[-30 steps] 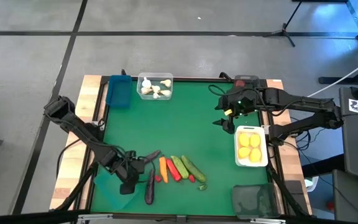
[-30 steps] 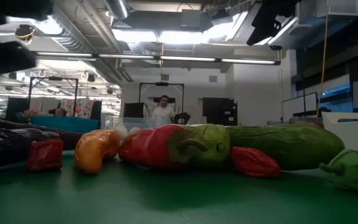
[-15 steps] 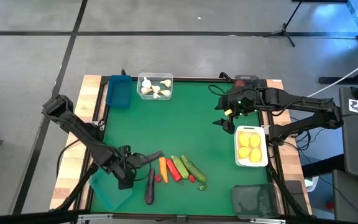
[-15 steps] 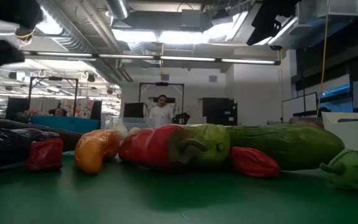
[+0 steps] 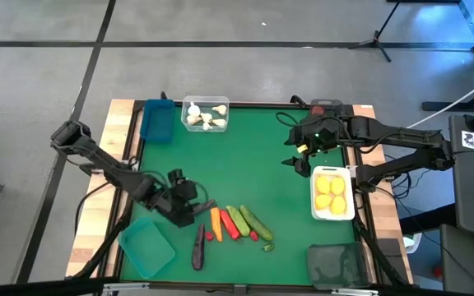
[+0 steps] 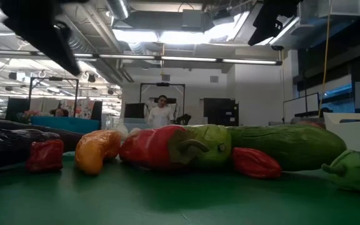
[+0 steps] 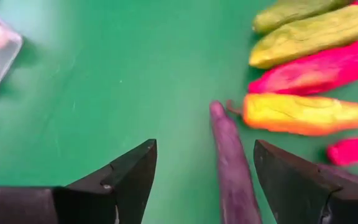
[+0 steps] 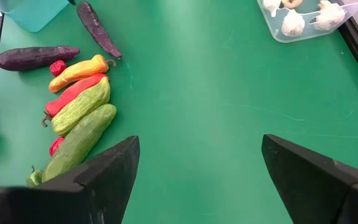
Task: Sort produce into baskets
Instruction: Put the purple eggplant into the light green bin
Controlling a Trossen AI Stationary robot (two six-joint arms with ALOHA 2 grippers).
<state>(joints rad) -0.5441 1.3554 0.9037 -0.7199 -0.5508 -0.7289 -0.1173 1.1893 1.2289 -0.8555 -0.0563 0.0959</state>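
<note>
Moved: left gripper point(image 5: 189, 200) has lifted off the teal basket point(image 5: 146, 247), lower left, toward the produce row; fingers apart, empty.
Eggplant point(image 7: 234, 168): below its fingers.
Row: orange pepper point(image 5: 216, 220), red pepper point(image 5: 229, 224), cucumbers point(image 5: 246, 220), bottom centre.
Garlic basket point(image 5: 205, 114): upper centre.
Right gripper point(image 5: 296, 153): open, upper right.
Lemon basket point(image 5: 334, 195): right.

Row of produce point(image 8: 76, 109) beside two eggplants point(image 8: 37, 57)

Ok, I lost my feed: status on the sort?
Left gripper open, empty, over eggplant. Right gripper open, parked by lemon tray. Vegetable row unsorted. Nothing blocking.
</note>
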